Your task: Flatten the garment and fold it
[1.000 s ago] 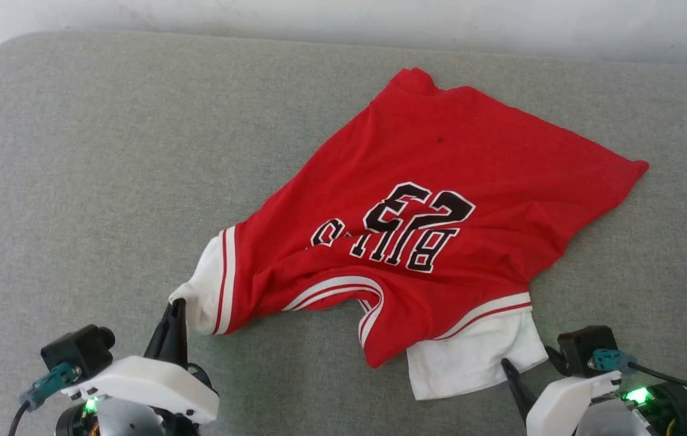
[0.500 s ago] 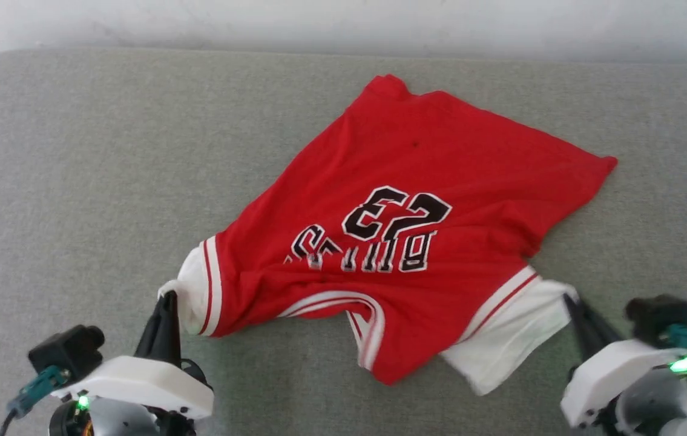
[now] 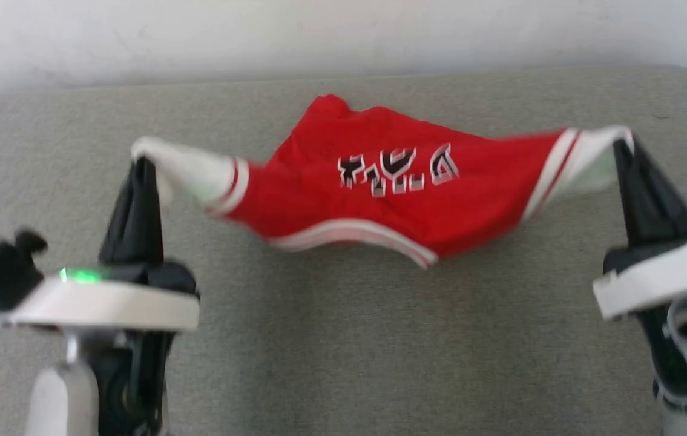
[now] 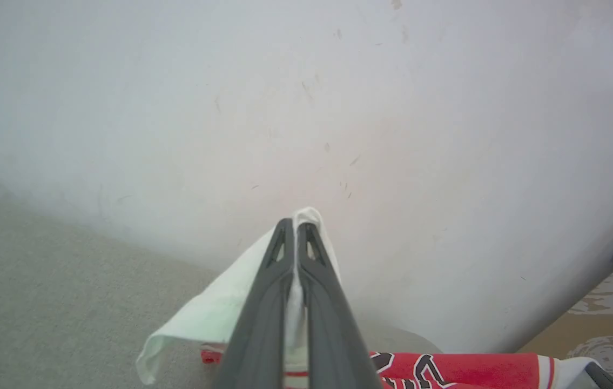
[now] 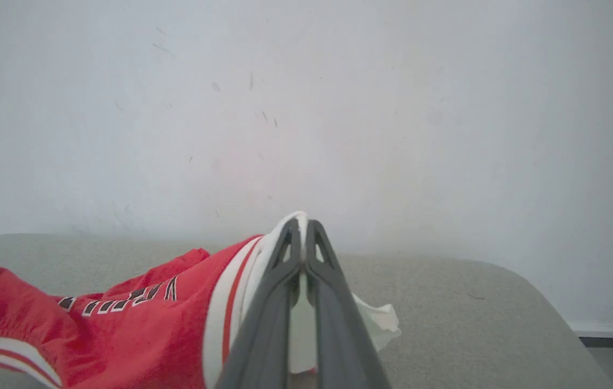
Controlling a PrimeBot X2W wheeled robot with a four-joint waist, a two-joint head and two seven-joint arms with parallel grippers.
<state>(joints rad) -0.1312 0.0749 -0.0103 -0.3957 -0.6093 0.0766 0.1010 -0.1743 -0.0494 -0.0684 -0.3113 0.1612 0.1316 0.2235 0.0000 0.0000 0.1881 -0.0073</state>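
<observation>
the garment (image 3: 379,200) hangs over the far middle of the table (image 3: 343,363), strung between the 2 arms. the left jaws are pinched tight on the tip of the left sleeve (image 3: 189,169), and the right jaws on the right sleeve (image 3: 591,154). it looks light, thin and limp: the middle sags, and sleeve cloth could slip free. a hold nearer the shoulder seams seems surer. the head view is blurred and the print is half folded away. i cannot tell whether the hem touches the table.

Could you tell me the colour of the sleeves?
The garment has white sleeves with red-striped edges; head view.
</observation>
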